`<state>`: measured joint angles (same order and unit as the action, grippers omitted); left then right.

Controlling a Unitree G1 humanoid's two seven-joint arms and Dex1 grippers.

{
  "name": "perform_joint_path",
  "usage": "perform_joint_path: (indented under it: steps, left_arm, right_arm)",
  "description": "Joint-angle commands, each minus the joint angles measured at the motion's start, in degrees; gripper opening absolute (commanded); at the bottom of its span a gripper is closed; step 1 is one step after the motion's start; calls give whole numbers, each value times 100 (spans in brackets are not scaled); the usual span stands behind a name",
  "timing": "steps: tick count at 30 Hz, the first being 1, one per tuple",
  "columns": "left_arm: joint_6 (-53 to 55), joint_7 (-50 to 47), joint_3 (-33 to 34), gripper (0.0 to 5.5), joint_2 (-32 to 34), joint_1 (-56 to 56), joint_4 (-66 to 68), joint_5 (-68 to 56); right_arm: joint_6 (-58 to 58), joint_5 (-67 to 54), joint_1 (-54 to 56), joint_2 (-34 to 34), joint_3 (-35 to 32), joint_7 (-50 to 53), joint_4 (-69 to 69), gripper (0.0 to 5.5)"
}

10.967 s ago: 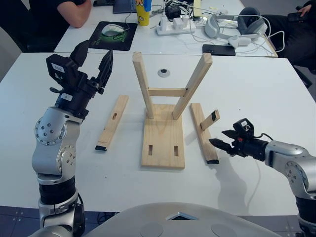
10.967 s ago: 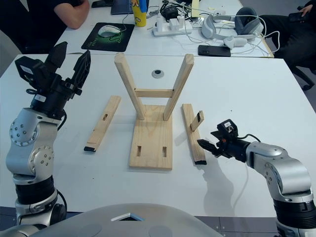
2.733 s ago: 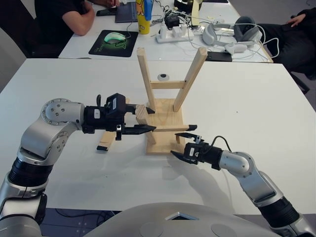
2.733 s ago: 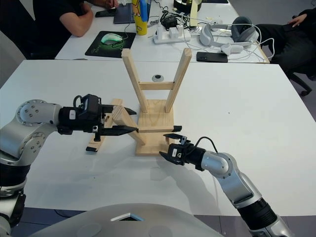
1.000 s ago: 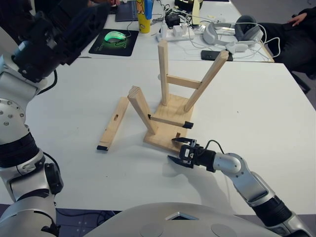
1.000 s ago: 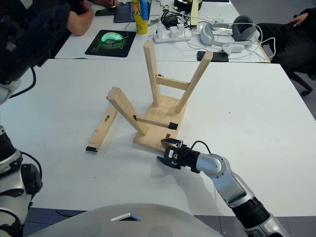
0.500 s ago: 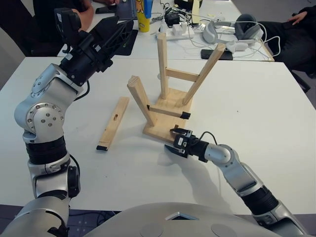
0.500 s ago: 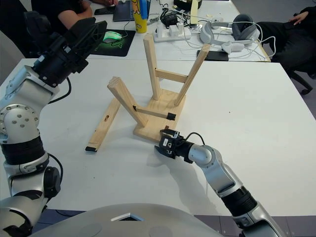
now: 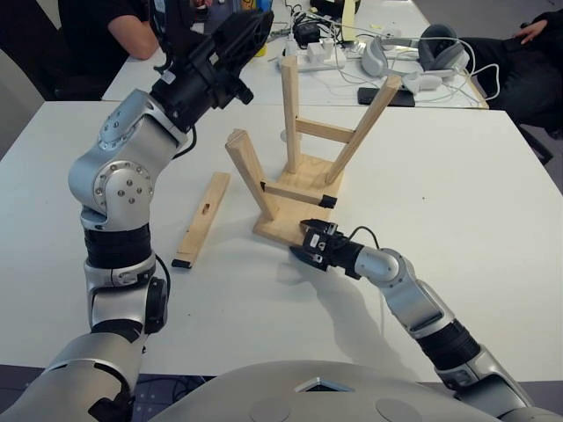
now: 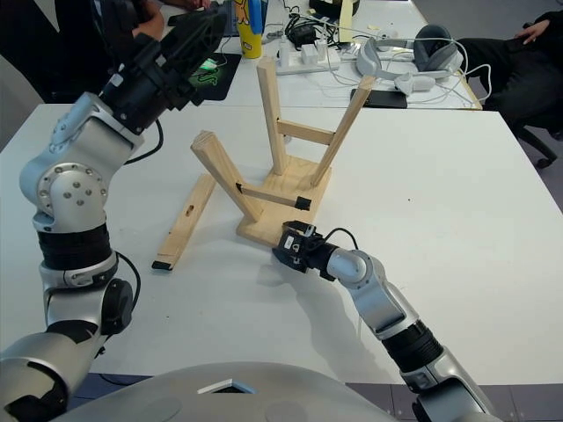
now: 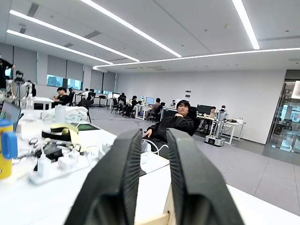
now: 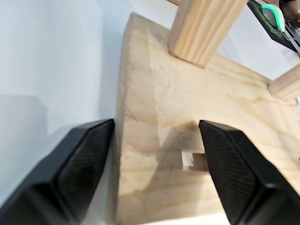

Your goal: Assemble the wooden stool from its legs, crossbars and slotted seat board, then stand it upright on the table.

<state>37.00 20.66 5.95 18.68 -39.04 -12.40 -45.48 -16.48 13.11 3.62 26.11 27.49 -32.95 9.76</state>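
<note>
In the left eye view, the slotted seat board [image 9: 299, 211] lies flat near the middle of the white counter [image 9: 475, 193]. Two legs [image 9: 289, 114] rise from its far end, joined by a crossbar [image 9: 321, 132]. A third leg [image 9: 250, 174] stands tilted at the board's left side, and a second crossbar [image 9: 294, 193] runs from it across the board, ending in a black tip. A loose leg [image 9: 202, 220] lies flat on the counter left of the board, apart from it. The right gripper [image 9: 310, 247] sits low at the board's near corner. The left gripper [image 9: 251, 31] is raised high over the far left of the counter, well apart from the stool parts.

In the left wrist view, the left gripper's two dark fingers [image 11: 112, 187] stand a narrow gap apart with nothing between them. A light wooden end shows just below that gap.

In the right wrist view, the right gripper's fingers [image 12: 79, 168] are spread wide. One is beside the board's edge over the counter and the other is over the board's face near a slot [image 12: 194, 161]. The foot of a leg is set in the board just beyond.
</note>
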Motion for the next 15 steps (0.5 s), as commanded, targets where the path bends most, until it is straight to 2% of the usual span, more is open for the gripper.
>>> perform_joint_path:
  steps: [1, 3, 9, 12, 15]
  left_arm:
    - [264, -1, -5, 28, 159, -280, -140, 37]
    - [387, -134, 128, 3, 199, -524, -192, -34]
    - [432, -445, 505, 3, 94, -911, 72, -92]
    - [698, -392, 298, 3, -202, -408, 156, -274]
    - [1145, -112, -629, 3, -305, 833, 253, -50]
  right_arm:
    - [-416, 277, -261, 83, 130, 40, -527, 337]
    - [-414, 271, -272, 90, 138, 50, -539, 337]
    - [-388, 252, -317, 103, 135, 83, -623, 337]
    - [-374, 247, -384, 112, 152, 96, -641, 337]
    - [-393, 240, -415, 78, 189, 107, -636, 337]
